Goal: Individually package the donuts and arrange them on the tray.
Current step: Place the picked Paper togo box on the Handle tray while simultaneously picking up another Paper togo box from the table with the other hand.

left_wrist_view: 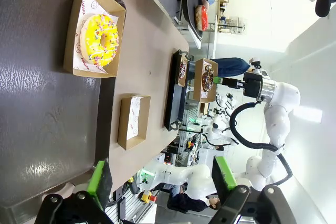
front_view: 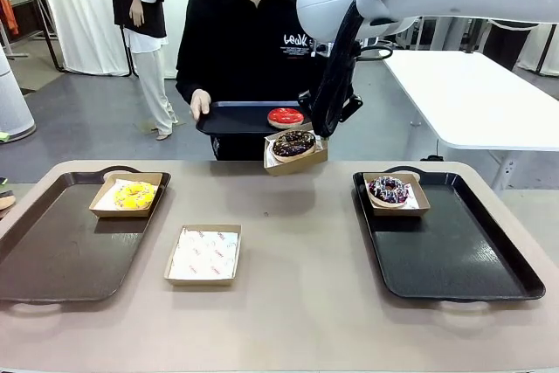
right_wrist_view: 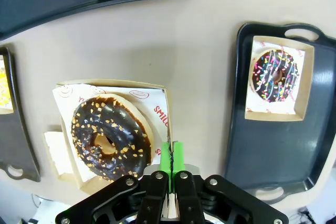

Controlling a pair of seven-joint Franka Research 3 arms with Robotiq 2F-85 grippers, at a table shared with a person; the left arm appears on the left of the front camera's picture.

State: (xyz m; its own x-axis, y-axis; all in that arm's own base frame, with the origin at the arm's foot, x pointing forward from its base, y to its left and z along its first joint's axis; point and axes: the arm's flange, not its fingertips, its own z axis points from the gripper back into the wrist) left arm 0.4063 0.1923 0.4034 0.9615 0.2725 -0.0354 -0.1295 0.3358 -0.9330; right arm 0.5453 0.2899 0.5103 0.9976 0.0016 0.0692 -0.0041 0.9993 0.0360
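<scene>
Pads (right_wrist_view: 166, 156) of the right tool (right_wrist_view: 171, 153) are clenched on the side wall of a cardboard box (right_wrist_view: 113, 84), pinching its rim together with the paper liner. The chocolate donut (right_wrist_view: 109, 139), dotted with pale crumbs, lies in that box right beside the pads. The box hangs above the far part of the tabletop (front_view: 297, 321). Just beyond the tool, a person's hand (front_view: 200, 102) holds a dark serving tray (front_view: 231, 120) at the far edge, with the red donut (front_view: 286, 116) lying bare on it. Below the tool and off to its right, nearer the robot, the sprinkled donut (front_view: 389, 189) sits in a second box (front_view: 397, 212) at the far end of the right tray (front_view: 454, 259).

The left tool (left_wrist_view: 161, 176) is released, its green-padded fingers (left_wrist_view: 98, 179) spread wide over the edge of the left tray (front_view: 61, 251). Ahead of it, the yellow donut (left_wrist_view: 101, 40) rests in a third box (left_wrist_view: 71, 45) on that tray. Off to the side of this tool, an empty box (front_view: 203, 282) lined with printed paper stands on the bare tabletop between the two trays.
</scene>
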